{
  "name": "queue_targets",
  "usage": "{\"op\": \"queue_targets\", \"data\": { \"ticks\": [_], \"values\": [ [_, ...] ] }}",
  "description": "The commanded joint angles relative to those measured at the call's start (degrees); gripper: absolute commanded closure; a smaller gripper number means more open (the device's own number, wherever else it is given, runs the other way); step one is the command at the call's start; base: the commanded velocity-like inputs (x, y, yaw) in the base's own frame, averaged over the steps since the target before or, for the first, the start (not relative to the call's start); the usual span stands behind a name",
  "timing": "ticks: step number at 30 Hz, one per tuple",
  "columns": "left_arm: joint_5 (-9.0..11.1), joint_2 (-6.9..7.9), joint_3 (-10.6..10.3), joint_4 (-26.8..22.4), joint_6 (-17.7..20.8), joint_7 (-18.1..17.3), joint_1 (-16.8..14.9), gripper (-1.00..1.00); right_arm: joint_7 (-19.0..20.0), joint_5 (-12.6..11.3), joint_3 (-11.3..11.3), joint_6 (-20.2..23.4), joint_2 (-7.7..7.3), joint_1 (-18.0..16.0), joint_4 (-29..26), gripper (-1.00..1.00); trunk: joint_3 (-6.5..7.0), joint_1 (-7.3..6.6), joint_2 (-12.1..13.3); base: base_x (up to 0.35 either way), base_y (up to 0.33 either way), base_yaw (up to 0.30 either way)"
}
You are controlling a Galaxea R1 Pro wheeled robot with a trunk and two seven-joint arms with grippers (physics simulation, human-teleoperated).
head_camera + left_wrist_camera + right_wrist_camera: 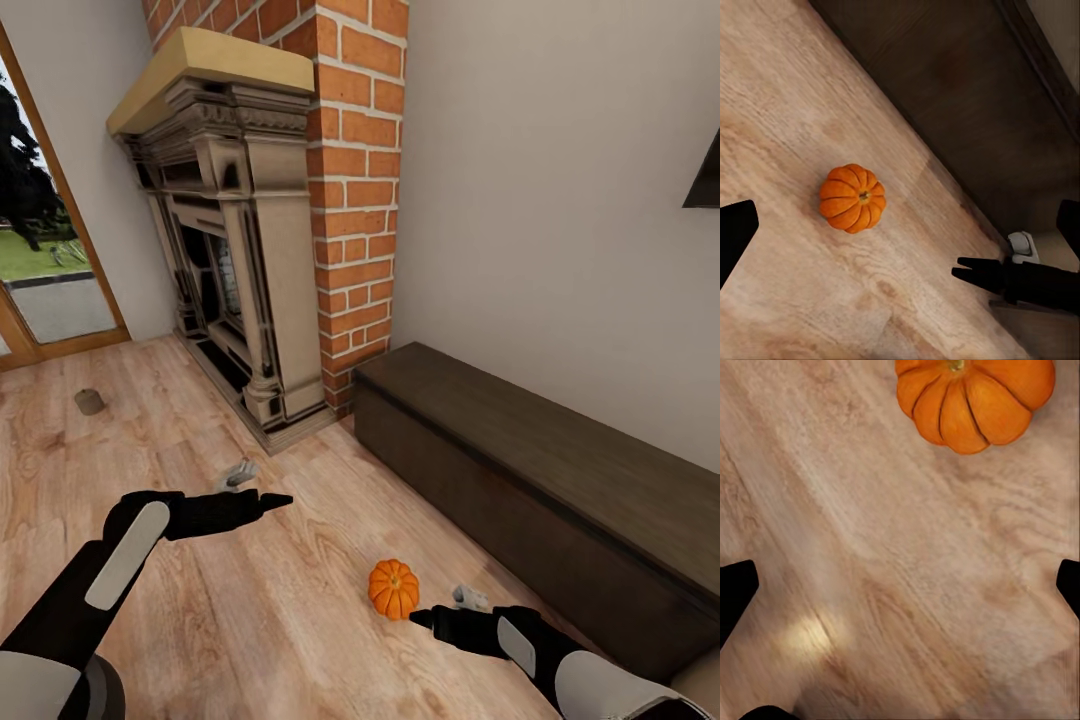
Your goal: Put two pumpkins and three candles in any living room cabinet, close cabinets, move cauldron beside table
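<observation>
A pumpkin [393,588] sits upright on the wooden floor [250,620], just in front of the long dark cabinet [560,500], whose front is shut. My right gripper [425,617] hovers just beside it, fingers spread and holding nothing. My left gripper [275,498] hangs farther off, also parted and empty. A small tan candle [89,401] lies well apart, near the glass door, left of the fireplace [230,250].

Orange ribbed pumpkin [393,588] — dark-brown cabinet [560,500].
</observation>
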Motion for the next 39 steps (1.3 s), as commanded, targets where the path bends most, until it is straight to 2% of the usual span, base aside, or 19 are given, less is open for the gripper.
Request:
{"op": "queue_targets", "data": {
  "ticks": [1, 5, 7, 9, 11, 13, 16, 18, 21, 25, 29, 34, 39],
  "values": [
    [-0.6, -0.42, 0.0, -0.2, 0.5, -0.6, 0.0, -1.0, -0.5, -0.4, 0.2, 0.4, -0.05, -0.4, -0.1, -1.0, -0.05, -0.01, 0.0, 0.0, 0.0, 0.0],
    [-0.6, -2.49, -0.1, -0.4, 1.2, -0.5, 0.0, -1.0, -3.8, -1.8, 0.0, 0.5, -0.01, -1.9, 0.0, -1.0, -0.05, -0.01, 0.0, 0.0, 0.0, 0.0],
    [-0.7, -3.48, -0.1, -0.4, 1.2, -0.5, 0.0, -1.0, -5.6, -4.3, -0.1, 0.6, 0.06, -2.8, 0.0, -1.0, -0.05, -0.01, 0.0, 0.0, 0.0, 0.0],
    [-0.7, -4.84, -0.3, -0.4, 1.3, -0.5, 0.0, -1.0, -6.7, -7.9, -0.1, 0.6, 0.02, -4.7, 0.0, -1.0, -0.05, -0.01, 0.0, 0.0, 0.0, 0.0],
    [-0.7, -5.98, -0.7, -0.4, 1.4, -0.5, -0.1, -1.0, -6.9, -9.6, -0.1, 0.6, -0.03, -5.7, 0.0, -1.0, -0.05, -0.01, 0.0, 0.0, 0.0, 0.0],
    [-0.8, -7.33, -2.4, -0.6, 1.4, -0.5, -0.3, -1.0, -7.0, -11.1, -0.1, 0.6, -0.06, -6.6, 0.1, -1.0, -0.05, -0.01, 0.0, 0.0, 0.0, 0.0],
    [-0.8, -7.89, -3.7, -2.8, 1.4, -0.6, -0.4, -1.0, -5.8, -11.7, -0.2, 0.6, -0.07, -7.1, 0.0, -1.0, -0.05, -0.01, 0.0, 0.0, 0.0, 0.0],
    [-0.7, -7.99, -4.0, -4.6, 1.3, -0.6, -0.4, -1.0, -2.0, -11.8, -0.1, 0.8, -0.08, -7.2, 0.0, -1.0, -0.05, -0.01, 0.0, 0.0, 0.0, 0.0],
    [-0.6, -8.03, -4.0, -6.2, 1.3, -0.7, -0.5, -1.0, 1.2, -11.9, -0.1, 1.7, -0.08, -7.3, 0.0, -1.0, -0.05, -0.01, 0.0, 0.0, 0.0, 0.0],
    [0.1, -8.37, -4.0, -7.5, 1.2, -0.7, -0.5, -1.0, 2.5, -11.9, -0.1, 2.9, -0.08, -7.3, 0.0, -1.0, -0.05, -0.01, 0.0, 0.0, 0.0, 0.0],
    [2.0, -9.05, -3.9, -8.2, 1.2, -2.1, -0.5, -1.0, 2.6, -11.9, -0.1, 3.7, -0.08, -7.3, 0.0, -1.0, -0.05, -0.01, 0.0, 0.0, 0.0, 0.0],
    [2.5, -9.16, -3.7, -8.4, 1.0, -5.0, -0.5, -1.0, 1.7, -11.8, -0.1, 4.4, -0.14, -7.3, 0.2, -1.0, -0.06, -0.01, 0.0, 0.0, 0.0, 0.0],
    [2.6, -9.19, -3.6, -8.4, 0.8, -6.3, -0.6, -1.0, -4.3, -11.9, -0.2, 4.4, -0.16, -7.3, 0.3, -1.0, -0.33, -0.01, 0.0, 0.0, 0.0, 0.0]
  ]
}}
